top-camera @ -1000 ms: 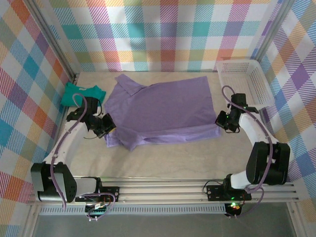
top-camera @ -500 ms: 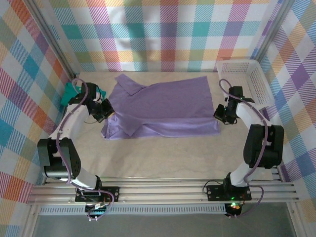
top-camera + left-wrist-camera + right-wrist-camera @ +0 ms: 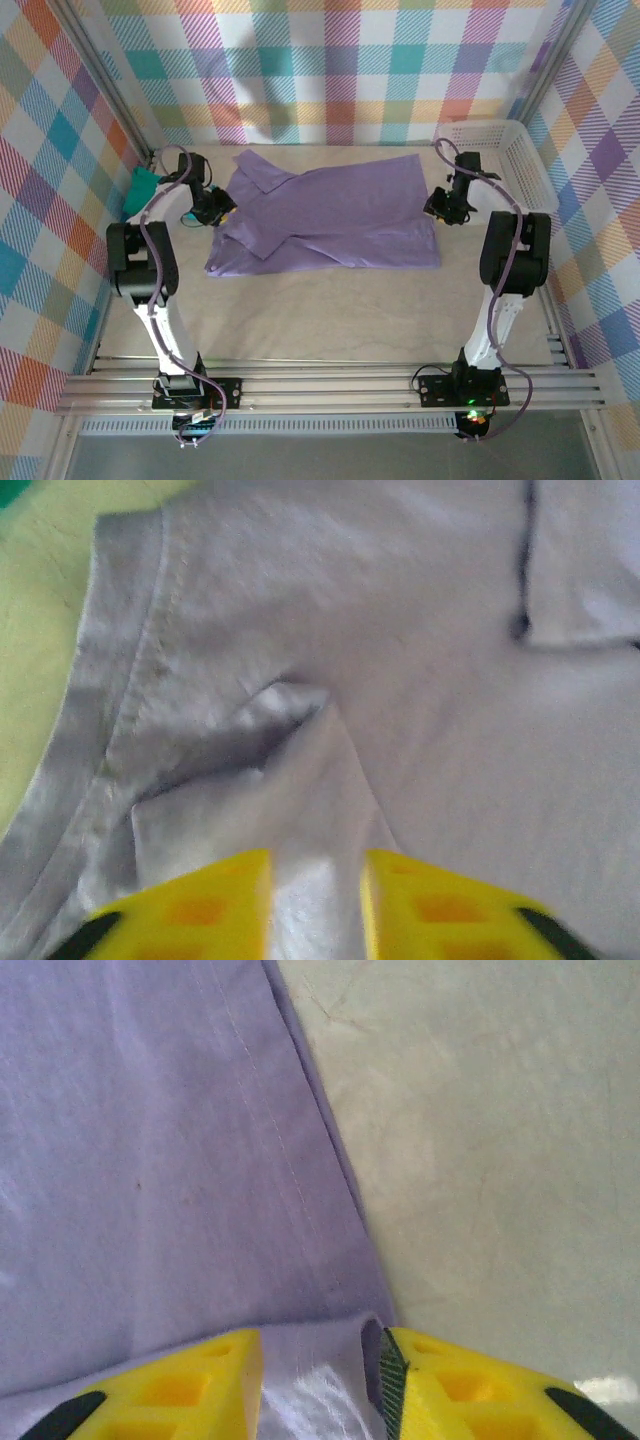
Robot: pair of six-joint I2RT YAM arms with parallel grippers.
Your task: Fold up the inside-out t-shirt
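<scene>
The lavender inside-out t-shirt [image 3: 330, 205] lies across the middle of the table, its near half doubled back over the far half. My left gripper [image 3: 217, 211] is at the shirt's left end, opening on a pinch of fabric. In the left wrist view a ridge of cloth runs between the yellow fingers [image 3: 205, 910] of the gripper [image 3: 315, 905], with a sleeve hem [image 3: 120, 680] to the left. My right gripper [image 3: 438, 207] is at the shirt's right edge. In the right wrist view that gripper [image 3: 320, 1385] is opening at a folded hem corner of the shirt [image 3: 180, 1160].
A teal-green folded garment [image 3: 139, 189] lies at the far left beside the left arm. A white plastic basket [image 3: 497, 152] stands at the far right, close to the right arm. Bare table [image 3: 320, 320] stretches in front of the shirt. Plaid walls enclose three sides.
Both grippers have moved away from the near edge toward the back, carrying the shirt's near edge up over its far half. Both arms are now stretched out.
</scene>
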